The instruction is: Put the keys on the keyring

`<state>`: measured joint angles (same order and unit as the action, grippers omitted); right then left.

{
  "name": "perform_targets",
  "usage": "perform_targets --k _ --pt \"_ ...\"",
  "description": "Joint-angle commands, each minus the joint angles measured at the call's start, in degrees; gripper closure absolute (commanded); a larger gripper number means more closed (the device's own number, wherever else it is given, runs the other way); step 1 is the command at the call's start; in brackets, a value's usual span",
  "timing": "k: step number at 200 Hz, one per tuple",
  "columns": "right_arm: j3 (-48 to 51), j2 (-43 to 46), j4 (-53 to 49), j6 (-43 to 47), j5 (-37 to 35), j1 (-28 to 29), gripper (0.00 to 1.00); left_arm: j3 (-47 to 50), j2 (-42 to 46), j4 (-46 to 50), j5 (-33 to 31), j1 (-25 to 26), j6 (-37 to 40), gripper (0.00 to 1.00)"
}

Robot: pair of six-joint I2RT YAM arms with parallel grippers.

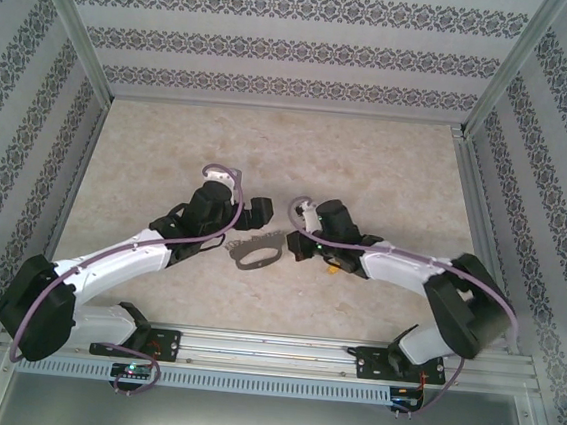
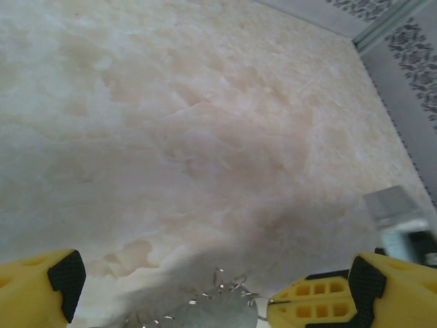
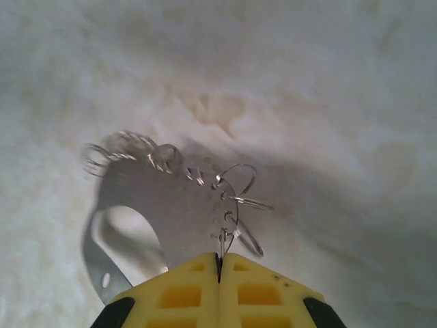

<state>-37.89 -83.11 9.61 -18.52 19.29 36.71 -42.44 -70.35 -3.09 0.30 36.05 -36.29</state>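
Keyring (image 3: 177, 205) held up off surface (image 1: 369, 160), long axis hand to hand, fringe (image 3: 171, 160) at tightly closed right hand (image 3: 218, 260); left hand (image 2: 215, 280) wide just over it.

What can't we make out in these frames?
1. Key: top view; just a yellow speck under the right arm, too small to confirm.
2. Keyring: left wrist view; cut off by the bottom edge.
3. Right end effector: right wrist view; its shut tips hide what they pinch at the keyring's edge.
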Motion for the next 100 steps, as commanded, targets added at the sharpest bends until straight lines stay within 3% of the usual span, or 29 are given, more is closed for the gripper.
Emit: perform_targets --k 1,29,56,100 --pt "0.4 7.1 -0.4 3.6 3.8 -1.6 1.00 -4.6 2.1 2.9 3.9 0.7 4.7 0.00" --pt "0.1 13.9 -0.1 3.8 4.7 -4.9 1.00 -8.6 2.9 5.9 6.9 0.6 9.5 0.00" --pt "-1.6 18.0 0.0 3.8 6.6 -8.1 1.00 -11.5 3.3 7.4 9.6 0.2 14.8 0.06" --pt "-5.9 19.6 0.9 3.1 13.4 -11.7 1.00 -15.1 0.8 6.8 17.8 -2.5 18.4 0.26"
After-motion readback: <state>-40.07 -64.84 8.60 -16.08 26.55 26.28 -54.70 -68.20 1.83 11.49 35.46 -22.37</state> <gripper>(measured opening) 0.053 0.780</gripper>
